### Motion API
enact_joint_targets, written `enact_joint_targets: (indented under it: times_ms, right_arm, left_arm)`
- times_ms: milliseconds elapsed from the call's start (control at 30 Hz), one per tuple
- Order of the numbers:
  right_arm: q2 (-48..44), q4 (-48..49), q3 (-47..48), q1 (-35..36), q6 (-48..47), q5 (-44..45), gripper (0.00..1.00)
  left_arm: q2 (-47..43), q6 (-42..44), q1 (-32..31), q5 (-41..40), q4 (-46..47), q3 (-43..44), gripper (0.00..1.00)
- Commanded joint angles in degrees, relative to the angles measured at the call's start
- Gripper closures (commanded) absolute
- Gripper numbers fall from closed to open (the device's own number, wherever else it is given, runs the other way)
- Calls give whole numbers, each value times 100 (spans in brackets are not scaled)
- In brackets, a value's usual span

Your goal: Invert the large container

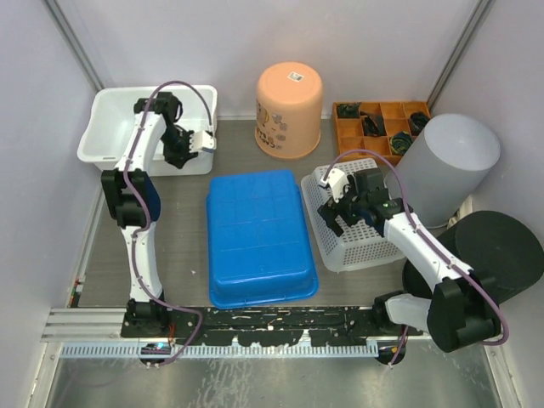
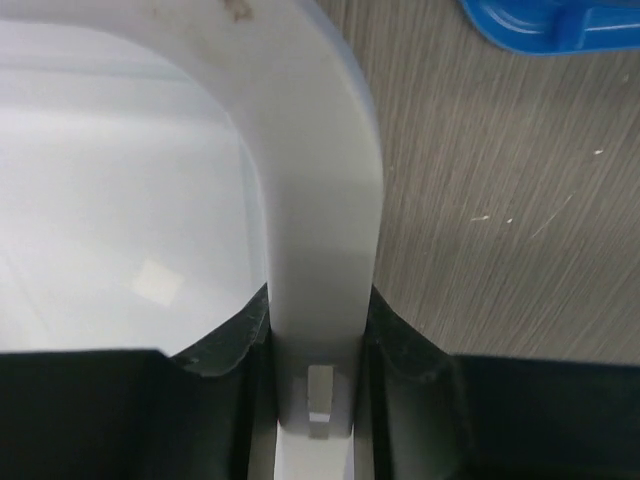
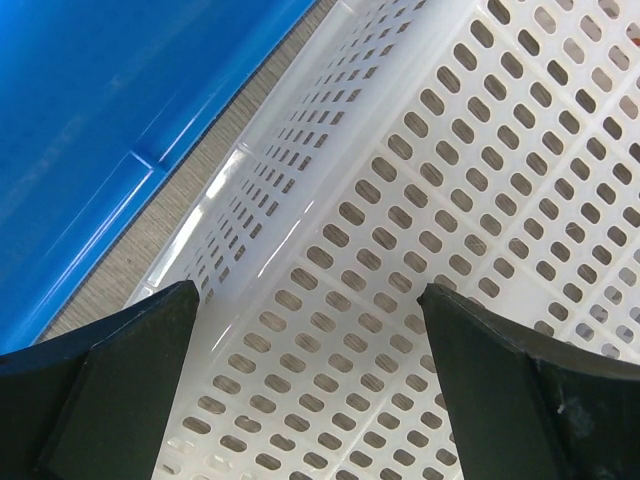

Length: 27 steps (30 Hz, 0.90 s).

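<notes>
Our left pincer [image 2: 315,325] is clenched on the rim of the white tub [image 1: 109,127], which sits upright at the far left of the counter [image 1: 183,238]. We judge the grasp made and the flip not yet begun. The next move calls for lifting that rim and rolling the tub over. Right of the blue bin [image 1: 255,234], our right pincer [image 3: 310,330] hangs released over the basket [image 3: 450,200].

A grey, wood-grained table [image 1: 183,246] fills the scene under soft, even light. A plain white back wall [image 1: 255,34] stands behind the table, with a left wall [image 1: 34,187] and a right wall [image 1: 514,76] at its sides. A metal rail [image 1: 85,316] runs along its near edge, and below that is what looks like a dull steel sheet [image 1: 272,382].
</notes>
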Motion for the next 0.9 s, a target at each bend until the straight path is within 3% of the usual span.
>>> enact_joint_targets:
  times_ms: [0,233,400,500,633,733,800,833,867]
  right_arm:
    - [317,-347,-264,-80,76,656,0]
    - [562,-180,-343,-93,55,922,0]
    - [691,-115,-371,-88,65,1041,0]
    - [714,-108,-370,-89,76,1057,0]
    - [763,-114,-379,-111,85,1068,0]
    - [787,-124,-387,-135,85,1073,0]
    - [800,-131,-396,-155,85,1068,0]
    - [804,-135,-397,-171,81,1056,0]
    - [811,-139,-398,-187,92,1044,0]
  left_arm:
    - [222,-673,43,-553,-120,633,100]
    - [-782,-1520,115,736,-1267,1013,100]
    - [-1145,-2140,664,1941,-2344,2642,100]
    - [-1829,-2299,854,2512,-2336,2236,100]
    - [-2222,-3288,1310,3815,-2335,2445,100]
    - [-2093,-4419,1800,5169,-2275,2804,100]
    - [-1975,-5642,2226,6146,-1634,2743,100]
    - [-1933,-6794,2567,6882,-679,2463,100]
    - [-1985,-8497,2713,7677,1081,1740,100]
